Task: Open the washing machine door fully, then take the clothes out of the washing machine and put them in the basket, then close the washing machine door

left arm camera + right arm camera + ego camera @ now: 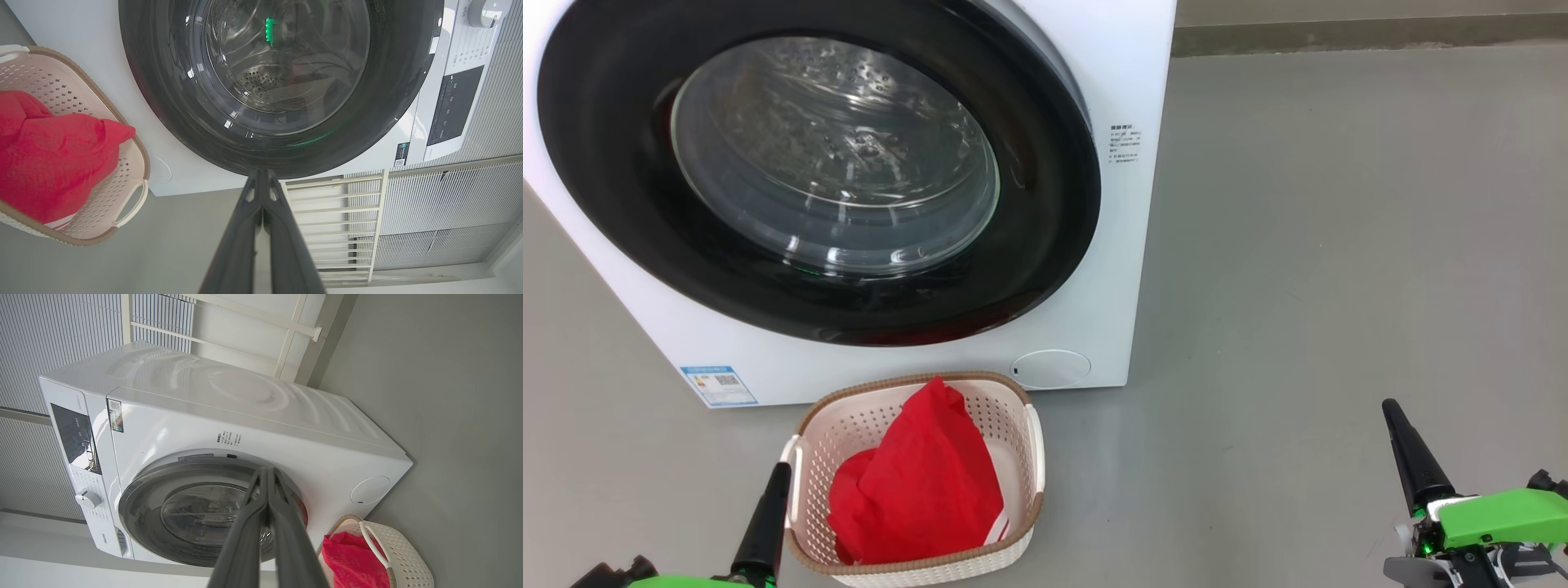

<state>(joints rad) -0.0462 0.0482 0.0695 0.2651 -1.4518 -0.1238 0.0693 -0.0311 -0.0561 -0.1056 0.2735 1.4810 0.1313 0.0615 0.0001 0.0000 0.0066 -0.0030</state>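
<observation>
Basket (866, 425) (clothes (923, 482) inside), washing machine (1111, 245), railing (378, 220) behind

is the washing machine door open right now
No, the washing machine door sits shut flat against the white front of the washing machine, with red clothes lying in the basket below it.

The washing machine door (817, 171) has a glossy black rim around clear, bulging glass. The washing machine (1127, 245) body is smooth white with a soft sheen. The basket (849, 425) is cream perforated plastic with a brown woven-look rim. The clothes (923, 482) are matt red cloth. The floor (1339, 245) is matt grey.
</observation>
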